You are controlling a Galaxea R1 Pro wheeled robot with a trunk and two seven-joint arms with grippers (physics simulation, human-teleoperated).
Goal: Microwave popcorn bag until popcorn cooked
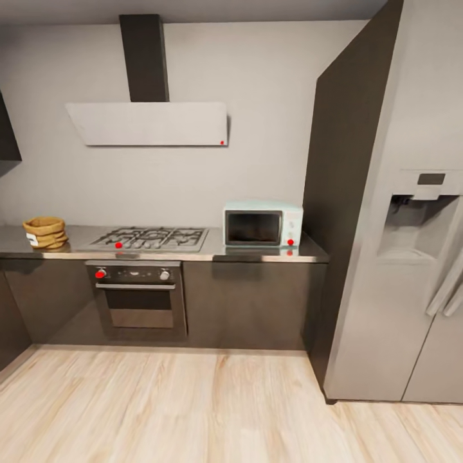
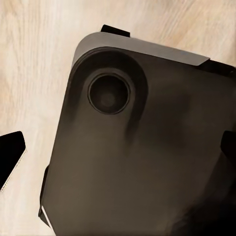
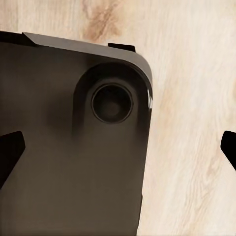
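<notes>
Facing the kitchen from across the pale wood floor [image 1: 193,405], the head view takes in the long grey table [image 1: 270,254] running along the back wall. The popcorn bag [image 1: 45,232] stands upright near the table's left end, its white label on the lower left side. The microwave [image 1: 263,225] sits at the table's right end with its dark door closed, just beside the dark side panel of the tall silver fridge [image 1: 399,257]. Between bag and microwave lies the gas hob [image 1: 149,238], with the oven [image 1: 137,297] below it and the white hood [image 1: 149,123] on the wall above.

Both wrist views look down on the robot's dark base [image 2: 147,157] over the floor. Dark fingertips [image 3: 11,152] of the right hand [image 3: 118,147] stand wide apart at opposite picture edges, grasping nothing. The left hand is open too, grasping nothing.
</notes>
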